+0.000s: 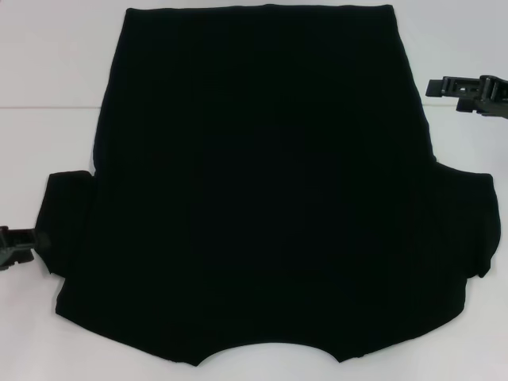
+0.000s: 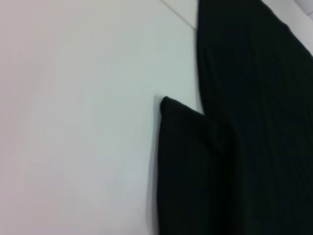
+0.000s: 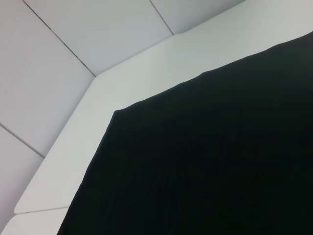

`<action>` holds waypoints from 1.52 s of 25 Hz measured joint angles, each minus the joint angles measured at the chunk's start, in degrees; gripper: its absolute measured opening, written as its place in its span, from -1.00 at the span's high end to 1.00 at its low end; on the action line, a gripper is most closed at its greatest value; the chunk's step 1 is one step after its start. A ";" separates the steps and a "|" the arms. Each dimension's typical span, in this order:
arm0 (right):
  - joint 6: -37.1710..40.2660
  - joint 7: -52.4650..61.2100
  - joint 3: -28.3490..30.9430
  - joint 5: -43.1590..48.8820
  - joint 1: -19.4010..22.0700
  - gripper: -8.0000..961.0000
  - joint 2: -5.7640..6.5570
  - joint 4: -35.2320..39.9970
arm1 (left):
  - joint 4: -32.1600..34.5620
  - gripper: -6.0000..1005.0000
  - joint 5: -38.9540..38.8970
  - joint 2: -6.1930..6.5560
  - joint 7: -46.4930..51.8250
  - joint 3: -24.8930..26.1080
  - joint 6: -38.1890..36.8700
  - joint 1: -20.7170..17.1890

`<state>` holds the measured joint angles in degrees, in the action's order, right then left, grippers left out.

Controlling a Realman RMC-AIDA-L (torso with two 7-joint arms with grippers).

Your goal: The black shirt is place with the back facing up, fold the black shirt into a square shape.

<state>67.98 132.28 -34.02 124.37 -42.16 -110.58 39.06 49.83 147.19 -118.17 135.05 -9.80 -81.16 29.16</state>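
The black shirt point(image 1: 262, 182) lies spread flat on the white table, plain side up. Its curved neckline is at the near edge and its straight hem at the far edge. Both short sleeves stick out at the sides. My left gripper point(image 1: 30, 238) sits low at the table's left side, just beside the left sleeve point(image 1: 67, 218); the left wrist view shows that sleeve point(image 2: 186, 166) close by. My right gripper point(image 1: 434, 87) hovers at the right, just off the shirt's far right side. In the right wrist view a hem corner of the shirt point(image 3: 205, 161) shows.
The white table point(image 1: 48, 87) shows as bare strips to the left and right of the shirt. In the right wrist view the table's far edge point(image 3: 98, 81) meets a panelled white wall behind it.
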 joint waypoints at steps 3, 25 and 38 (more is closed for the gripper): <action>-0.02 0.00 0.01 0.00 0.09 -0.80 0.05 -0.12 | -0.29 0.11 0.03 -0.15 0.88 0.06 -0.03 -0.28; -0.03 -0.14 0.18 0.00 0.86 -0.77 0.10 -0.22 | -6.27 0.22 -0.22 -0.10 2.04 -0.74 2.93 0.71; 0.05 -0.25 0.44 0.00 0.94 -0.76 0.10 -0.22 | -6.33 0.28 -0.53 0.03 2.84 -0.08 4.50 0.85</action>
<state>68.03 132.03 -33.57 124.36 -41.22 -110.48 38.84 43.50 146.66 -118.14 137.89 -9.88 -76.66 30.01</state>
